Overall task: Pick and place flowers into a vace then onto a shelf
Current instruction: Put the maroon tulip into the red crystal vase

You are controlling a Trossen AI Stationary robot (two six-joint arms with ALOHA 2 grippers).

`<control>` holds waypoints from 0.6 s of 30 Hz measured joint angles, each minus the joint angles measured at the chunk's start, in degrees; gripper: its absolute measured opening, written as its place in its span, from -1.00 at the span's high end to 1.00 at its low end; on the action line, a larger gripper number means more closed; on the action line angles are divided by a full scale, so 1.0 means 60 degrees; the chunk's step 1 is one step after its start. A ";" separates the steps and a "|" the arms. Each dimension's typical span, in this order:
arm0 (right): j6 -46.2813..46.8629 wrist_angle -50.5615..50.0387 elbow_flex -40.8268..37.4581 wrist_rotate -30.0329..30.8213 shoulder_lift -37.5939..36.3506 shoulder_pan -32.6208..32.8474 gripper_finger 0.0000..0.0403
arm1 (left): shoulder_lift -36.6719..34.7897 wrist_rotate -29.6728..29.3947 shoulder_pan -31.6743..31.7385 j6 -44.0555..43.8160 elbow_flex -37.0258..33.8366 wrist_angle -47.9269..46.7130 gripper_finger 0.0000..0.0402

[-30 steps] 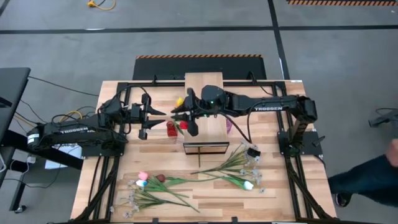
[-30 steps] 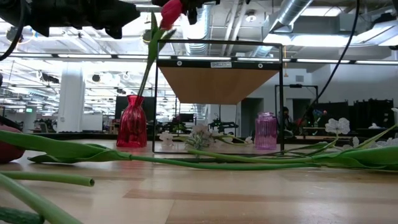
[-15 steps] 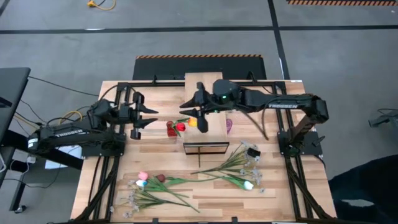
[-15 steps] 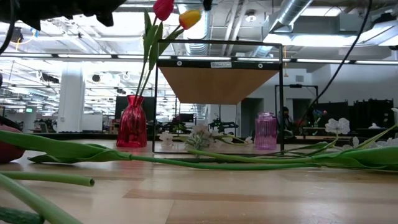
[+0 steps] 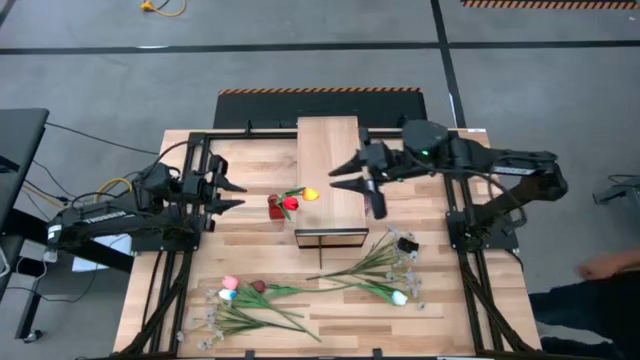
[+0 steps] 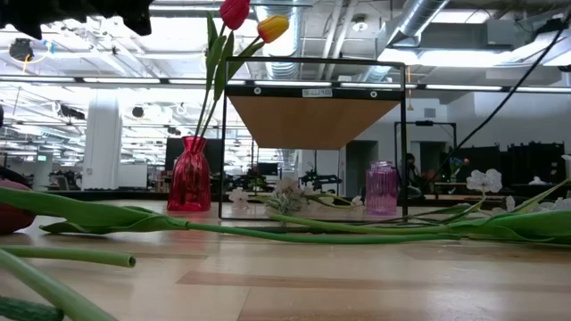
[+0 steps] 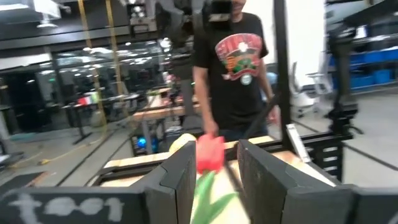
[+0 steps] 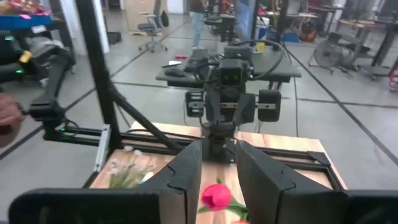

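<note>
1. While a red tulip (image 5: pixel 291 203) and a yellow tulip (image 5: pixel 310 195) are standing in the red glass vase (image 5: pixel 274 206) at the frame's centre, both arms are hovering empty-handed.
2. Left gripper (image 5: pixel 228 195), left of the vase, is holding its jaws slightly spread on nothing.
3. Right gripper (image 5: pixel 346 176) is hanging over the long light-wood shelf (image 5: pixel 329 150), jaws likewise parted and empty.
4. Remaining long-stemmed flowers (image 5: pixel 365 280) are lying across the slatted wooden tabletop (image 5: pixel 470 315) in the lower half.
5. Beside the shelf, a small purple ribbed vase (image 6: pixel 381 187) is standing.
</note>
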 joint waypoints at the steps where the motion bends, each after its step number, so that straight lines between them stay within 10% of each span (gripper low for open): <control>1: -0.0001 0.0193 -0.0335 0.0000 -0.0231 0.0101 0.54 | 0.0004 -0.0034 -0.0175 0.0000 0.0000 -0.0016 0.45; 18: 0.1088 0.4209 -0.7198 0.0288 -0.4085 0.1548 0.54 | 0.0938 -0.5436 -0.5700 0.0336 0.0038 -0.0461 0.45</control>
